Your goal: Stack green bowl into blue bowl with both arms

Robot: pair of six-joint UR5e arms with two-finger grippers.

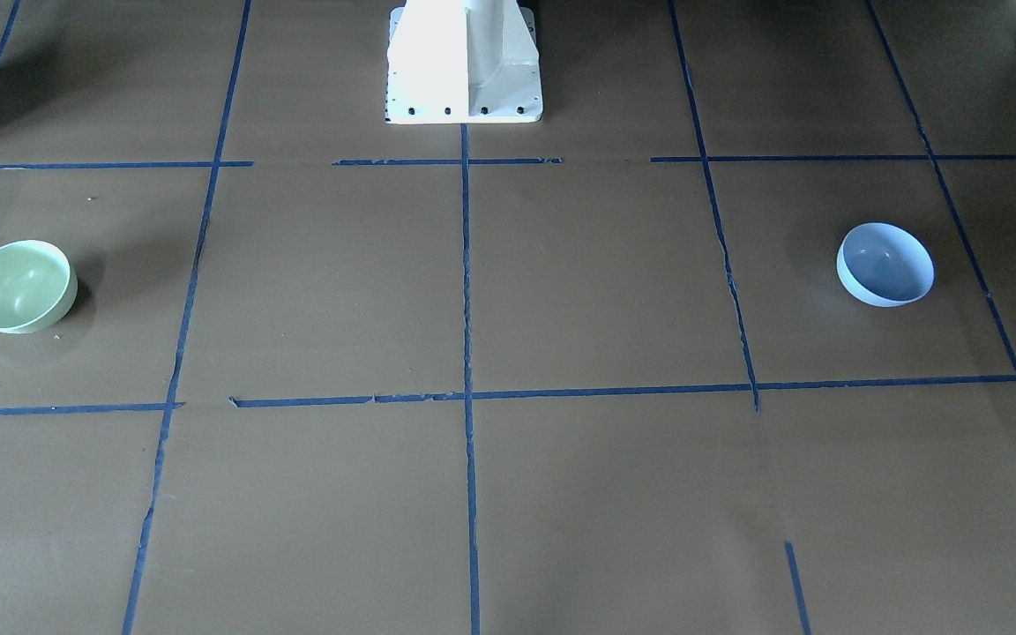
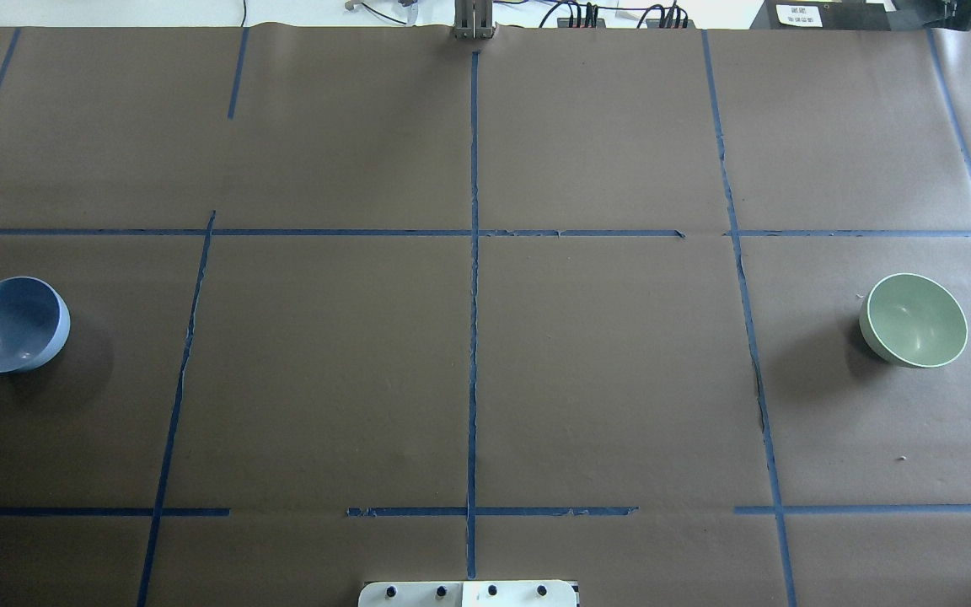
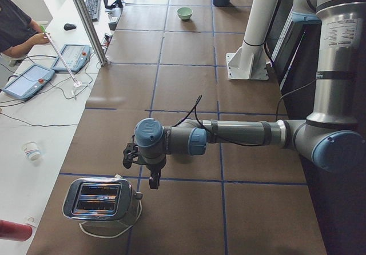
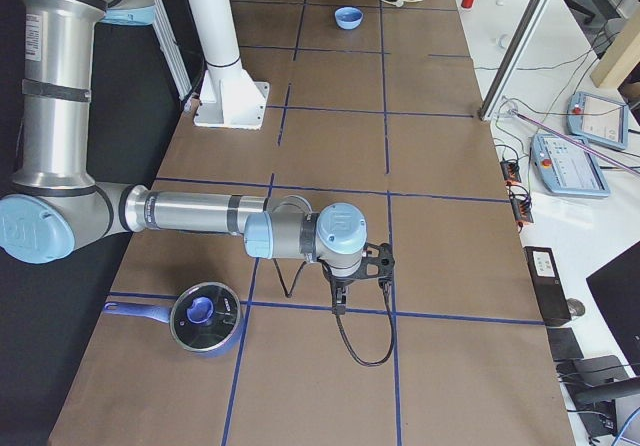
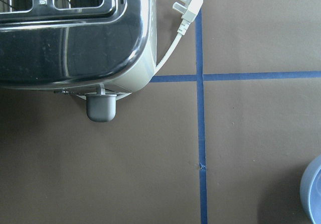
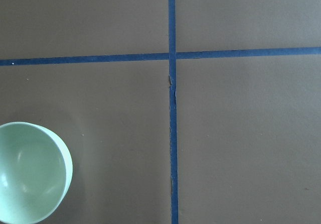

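Left pincer (image 3: 153,178) and right pincer (image 4: 340,298) both stand wide open; the mint-green round plastic bowl (image 2: 914,320) sits far right, the periwinkle-blue round plastic bowl (image 2: 13,324) far left; probably light, slick: grip the rim.

Bright, fairly even light in here. The white pedestal (image 1: 464,62) blows out to glare in the front-facing view. Soft, broad shadows spread from the green bowl (image 2: 914,320) and the blue bowl (image 2: 13,324) toward the table's middle. The toaster (image 5: 75,43) shell carries hazy reflections. Every view looks sharp.
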